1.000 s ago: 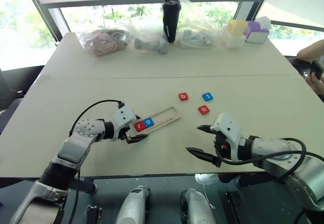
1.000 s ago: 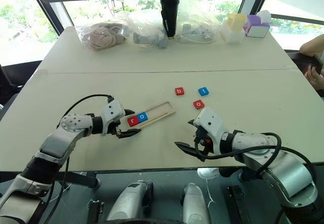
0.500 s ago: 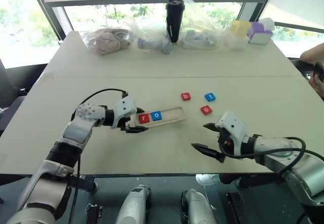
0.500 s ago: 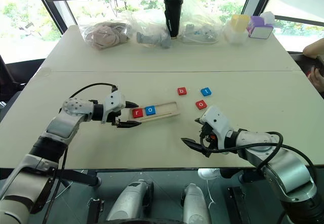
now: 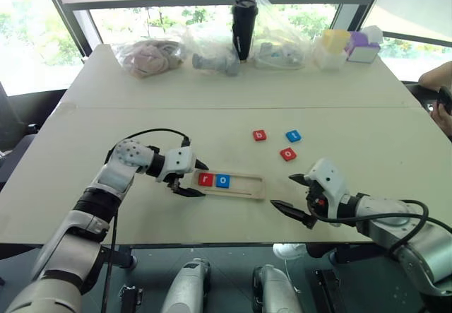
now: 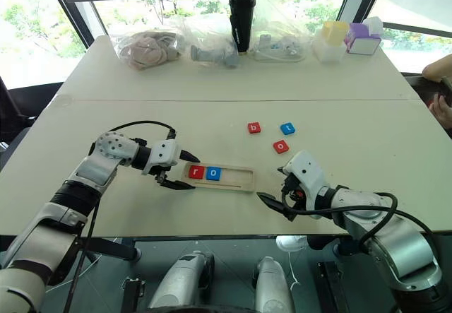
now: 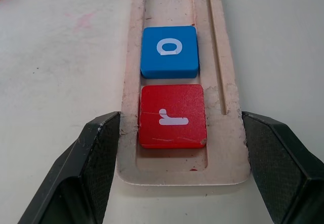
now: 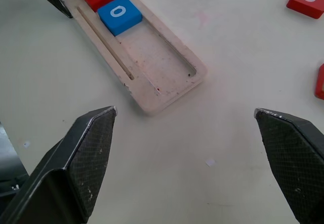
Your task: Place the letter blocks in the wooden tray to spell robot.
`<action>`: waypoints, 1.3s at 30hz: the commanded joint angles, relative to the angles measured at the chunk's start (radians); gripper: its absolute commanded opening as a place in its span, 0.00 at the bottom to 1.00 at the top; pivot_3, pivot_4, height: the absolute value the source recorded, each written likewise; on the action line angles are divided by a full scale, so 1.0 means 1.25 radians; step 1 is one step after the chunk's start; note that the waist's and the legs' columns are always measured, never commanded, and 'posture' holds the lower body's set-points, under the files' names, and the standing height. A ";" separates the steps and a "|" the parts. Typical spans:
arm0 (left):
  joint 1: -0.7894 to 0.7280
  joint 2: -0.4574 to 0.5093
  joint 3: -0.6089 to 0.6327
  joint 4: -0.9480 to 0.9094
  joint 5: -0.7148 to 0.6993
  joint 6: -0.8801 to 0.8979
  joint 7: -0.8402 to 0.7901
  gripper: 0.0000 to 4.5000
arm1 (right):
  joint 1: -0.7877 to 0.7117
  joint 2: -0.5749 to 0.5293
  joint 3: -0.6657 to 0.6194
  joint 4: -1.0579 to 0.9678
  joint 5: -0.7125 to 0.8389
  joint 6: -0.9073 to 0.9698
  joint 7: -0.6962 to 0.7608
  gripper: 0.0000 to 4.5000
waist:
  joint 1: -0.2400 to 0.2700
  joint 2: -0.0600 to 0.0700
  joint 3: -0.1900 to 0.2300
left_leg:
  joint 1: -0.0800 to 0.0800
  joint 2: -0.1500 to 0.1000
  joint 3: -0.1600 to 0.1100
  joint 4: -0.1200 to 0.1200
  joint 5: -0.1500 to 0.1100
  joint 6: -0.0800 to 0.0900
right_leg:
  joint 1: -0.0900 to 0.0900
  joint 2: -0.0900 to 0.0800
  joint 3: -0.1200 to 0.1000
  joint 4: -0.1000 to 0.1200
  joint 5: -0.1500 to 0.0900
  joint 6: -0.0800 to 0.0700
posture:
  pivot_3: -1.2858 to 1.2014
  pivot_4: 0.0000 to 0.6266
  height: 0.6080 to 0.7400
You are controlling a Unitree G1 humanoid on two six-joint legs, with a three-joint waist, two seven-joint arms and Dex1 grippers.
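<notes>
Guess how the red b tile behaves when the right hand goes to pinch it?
The red b tile looks flat and rigid, so it probably won't roll or tip. Lying flush on the table, it may skid before the fingers catch its low edges. Likely light.

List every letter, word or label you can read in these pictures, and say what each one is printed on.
"r": red block at the wooden tray's end.
"o": blue block next to it in the tray.
"b": red block on the table.
"o": red block on the table.
Blue block on the table: letter too small to read.
</notes>
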 commanded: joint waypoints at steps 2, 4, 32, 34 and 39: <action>0.022 0.003 -0.006 -0.037 0.021 0.025 0.011 0.70 | -0.019 -0.003 -0.009 -0.018 -0.005 -0.005 0.001 1.00 | 0.000 0.000 0.000 | 0.000 0.000 0.000 0.000 0.000 0.000 | 0.000 0.000 0.000 0.000 0.000 0.000 | 0.52 0.24 1.00; 0.035 0.005 -0.003 -0.064 0.016 0.047 0.015 0.70 | -0.029 -0.003 -0.004 -0.009 -0.010 -0.009 0.004 1.00 | 0.000 0.000 0.000 | 0.000 0.000 0.000 0.000 0.000 0.000 | 0.000 0.000 0.000 0.000 0.000 0.000 | 0.52 0.24 1.00; 0.219 0.143 0.393 -0.577 -0.331 0.621 0.230 1.00 | -0.569 0.398 0.067 0.588 -0.187 0.037 -0.283 1.00 | -0.030 -0.001 0.002 | 0.001 0.002 0.000 -0.003 0.000 0.000 | -0.003 0.003 0.000 0.003 0.005 0.004 | 0.52 0.24 1.00; 0.244 0.148 0.417 -0.606 -0.343 0.643 0.261 1.00 | -0.602 0.419 0.061 0.657 -0.194 0.028 -0.283 1.00 | -0.033 -0.001 0.002 | 0.001 0.002 0.000 -0.002 0.000 0.000 | -0.003 0.004 0.000 0.003 0.005 0.005 | 0.52 0.24 1.00; 0.299 0.144 0.443 -0.650 -0.359 0.662 0.321 1.00 | -0.672 0.460 0.053 0.811 -0.209 0.008 -0.277 1.00 | -0.043 -0.001 0.002 | 0.002 0.002 0.000 -0.002 0.001 -0.001 | -0.002 0.004 0.000 0.003 0.005 0.003 | 0.52 0.24 1.00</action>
